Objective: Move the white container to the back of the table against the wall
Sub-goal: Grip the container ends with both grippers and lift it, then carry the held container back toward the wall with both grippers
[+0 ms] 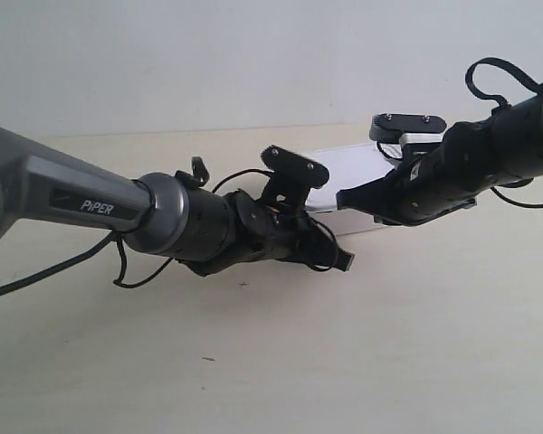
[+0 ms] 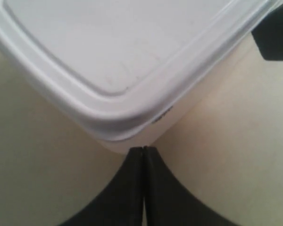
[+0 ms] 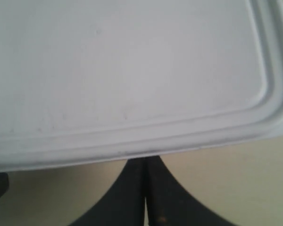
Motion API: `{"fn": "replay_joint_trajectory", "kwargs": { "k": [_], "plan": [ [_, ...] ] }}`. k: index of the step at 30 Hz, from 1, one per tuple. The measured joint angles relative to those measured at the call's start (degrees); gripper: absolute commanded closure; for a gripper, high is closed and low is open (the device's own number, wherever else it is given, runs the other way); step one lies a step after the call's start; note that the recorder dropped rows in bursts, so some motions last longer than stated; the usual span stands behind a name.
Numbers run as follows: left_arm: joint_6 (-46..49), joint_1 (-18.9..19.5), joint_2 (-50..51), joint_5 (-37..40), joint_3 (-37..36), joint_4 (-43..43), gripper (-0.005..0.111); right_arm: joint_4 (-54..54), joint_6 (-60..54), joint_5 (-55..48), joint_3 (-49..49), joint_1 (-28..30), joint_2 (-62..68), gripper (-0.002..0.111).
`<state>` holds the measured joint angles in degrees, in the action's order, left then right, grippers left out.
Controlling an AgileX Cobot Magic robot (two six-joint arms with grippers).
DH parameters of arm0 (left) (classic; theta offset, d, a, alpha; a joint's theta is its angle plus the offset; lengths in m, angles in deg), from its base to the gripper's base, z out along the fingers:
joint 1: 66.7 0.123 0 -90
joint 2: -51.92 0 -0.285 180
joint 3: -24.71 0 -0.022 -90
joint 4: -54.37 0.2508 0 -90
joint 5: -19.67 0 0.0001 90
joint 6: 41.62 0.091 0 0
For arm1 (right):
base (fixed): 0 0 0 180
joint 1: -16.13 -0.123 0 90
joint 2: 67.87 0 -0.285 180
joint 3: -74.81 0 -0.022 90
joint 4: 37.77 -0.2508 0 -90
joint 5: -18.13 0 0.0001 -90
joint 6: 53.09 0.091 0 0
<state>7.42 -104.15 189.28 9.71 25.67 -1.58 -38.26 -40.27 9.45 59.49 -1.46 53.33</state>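
The white container (image 1: 351, 166) lies on the table (image 1: 407, 344), a little short of the wall (image 1: 253, 54), partly hidden by both arms. In the left wrist view a rounded corner of the white container (image 2: 122, 56) fills the frame, and my left gripper (image 2: 142, 149) is shut, its tips touching that corner's side. In the right wrist view the flat rimmed lid of the white container (image 3: 132, 70) fills the frame. My right gripper (image 3: 145, 160) is shut, with its tips tucked against the long edge under the rim. Neither gripper holds anything.
The arm at the exterior view's left (image 1: 190, 217) stretches across the table's middle. The arm at the exterior view's right (image 1: 462, 167) comes in over the container. Loose black cables hang from both. Tiny dark marks (image 1: 242, 285) dot the table.
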Motion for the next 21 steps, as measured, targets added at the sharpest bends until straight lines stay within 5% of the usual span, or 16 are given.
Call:
{"fn": "replay_joint_trajectory", "kwargs": {
  "k": [21],
  "plan": [
    [3.03,1.42,4.49,-1.77,8.77,0.67,0.107,0.49,-0.58,-1.37,9.58,0.22,6.74,0.108]
  ]
}}
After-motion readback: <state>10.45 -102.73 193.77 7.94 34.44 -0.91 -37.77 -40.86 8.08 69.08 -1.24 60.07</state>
